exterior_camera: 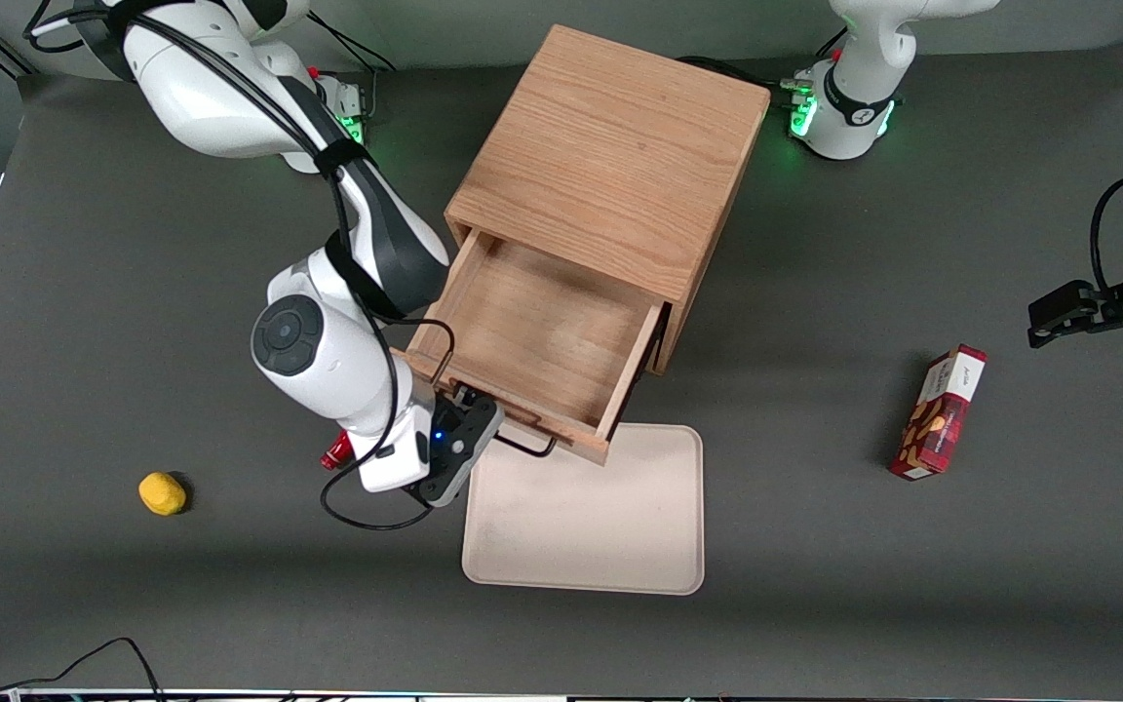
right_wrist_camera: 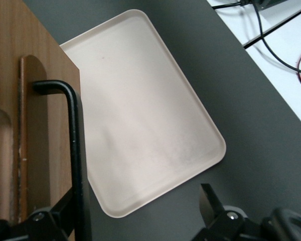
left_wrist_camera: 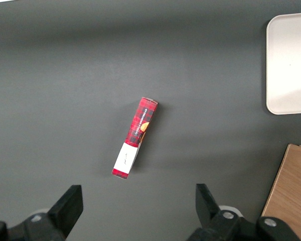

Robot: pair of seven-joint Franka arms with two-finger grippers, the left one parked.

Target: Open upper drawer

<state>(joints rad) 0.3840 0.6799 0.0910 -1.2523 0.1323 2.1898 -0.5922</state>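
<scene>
The oak cabinet (exterior_camera: 610, 166) stands at the middle of the table. Its upper drawer (exterior_camera: 542, 331) is pulled well out toward the front camera, and its bare light-wood inside shows. The thin black wire handle (exterior_camera: 522, 450) runs along the drawer's front panel. It also shows in the right wrist view (right_wrist_camera: 74, 150) against the wood panel (right_wrist_camera: 20, 100). My right gripper (exterior_camera: 469, 429) is at the working-arm end of the handle. It is open (right_wrist_camera: 135, 213), with the handle bar close beside one finger (right_wrist_camera: 60, 213) and nothing gripped. The lower drawer is hidden under the upper one.
A cream tray (exterior_camera: 586, 517) lies on the table right in front of the open drawer, partly under its front edge; it fills the right wrist view (right_wrist_camera: 140, 115). A yellow lump (exterior_camera: 162, 492) lies toward the working arm's end. A red snack box (exterior_camera: 942, 414) lies toward the parked arm's end.
</scene>
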